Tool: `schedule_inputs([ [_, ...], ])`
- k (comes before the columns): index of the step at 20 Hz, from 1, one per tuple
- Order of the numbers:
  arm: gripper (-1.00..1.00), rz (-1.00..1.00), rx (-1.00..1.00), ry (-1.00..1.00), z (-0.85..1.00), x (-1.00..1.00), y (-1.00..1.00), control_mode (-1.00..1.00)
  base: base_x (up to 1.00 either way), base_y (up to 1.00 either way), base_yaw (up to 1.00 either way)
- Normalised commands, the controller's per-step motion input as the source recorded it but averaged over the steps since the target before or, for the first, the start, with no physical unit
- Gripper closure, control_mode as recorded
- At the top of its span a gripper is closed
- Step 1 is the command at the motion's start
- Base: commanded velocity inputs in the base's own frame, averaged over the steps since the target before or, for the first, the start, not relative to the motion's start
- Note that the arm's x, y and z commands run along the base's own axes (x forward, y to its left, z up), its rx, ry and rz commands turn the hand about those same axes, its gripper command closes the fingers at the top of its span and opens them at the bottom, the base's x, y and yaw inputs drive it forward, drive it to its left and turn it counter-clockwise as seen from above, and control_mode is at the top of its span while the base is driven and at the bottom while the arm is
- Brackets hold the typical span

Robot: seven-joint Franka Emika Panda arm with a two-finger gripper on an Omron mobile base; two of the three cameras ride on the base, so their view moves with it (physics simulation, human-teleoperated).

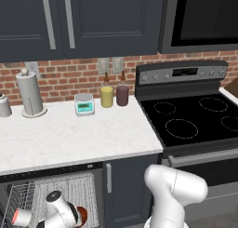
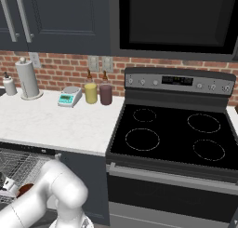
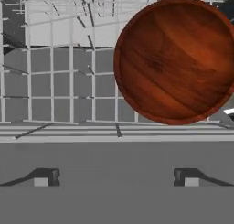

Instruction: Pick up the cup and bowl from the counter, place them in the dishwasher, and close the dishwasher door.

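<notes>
The dishwasher point(image 1: 51, 190) stands open under the counter point(image 1: 69, 134), its wire rack point(image 1: 23, 194) showing. The dark reddish-brown bowl point(image 3: 176, 61) rests in the rack point(image 3: 55, 81), just beyond my gripper point(image 3: 116, 178). The gripper is open, its fingertips point(image 3: 45, 177) wide apart with nothing between them. From the base the bowl point(image 1: 82, 216) peeks out beside my lowered hand, and it shows again low in the rack point(image 2: 24, 189). The white cup point(image 1: 21, 217) with a red inside lies in the rack's left part. The dishwasher door is lowered open.
On the counter stand a paper towel holder point(image 1: 30, 94), a small scale point(image 1: 84, 104), a yellow jar point(image 1: 107, 96) and a maroon jar point(image 1: 122, 95). The black stove top point(image 1: 195, 120) lies to the right. A narrow cabinet door point(image 1: 125, 190) sits beside the dishwasher.
</notes>
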Motion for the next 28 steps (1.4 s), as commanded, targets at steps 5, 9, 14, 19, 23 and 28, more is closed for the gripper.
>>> schedule_inputs([
  [5, -1.0, 0.0, 0.09, 0.08, -0.47, 0.0, 0.41, -1.0, 0.0, 0.0, 0.0],
  [9, -1.0, 0.0, 0.1, -0.02, -0.45, 0.0, 0.53, -1.0, 0.0, 0.0, 0.0],
  [14, -1.0, 0.0, 0.01, -0.15, -0.54, 0.11, 0.43, -1.0, 0.0, 0.0, 0.0],
  [19, -1.0, 0.0, -0.02, -0.06, -0.55, 0.47, 0.33, -1.0, 0.0, 0.0, 0.0],
  [23, -1.0, -0.04, -0.05, -0.14, -0.16, 0.64, 0.09, -1.0, 0.0, 0.0, 0.0],
  [28, -1.0, -0.03, -0.06, -0.19, 0.2, 0.91, -0.05, -1.0, 0.0, 0.0, 0.0],
])
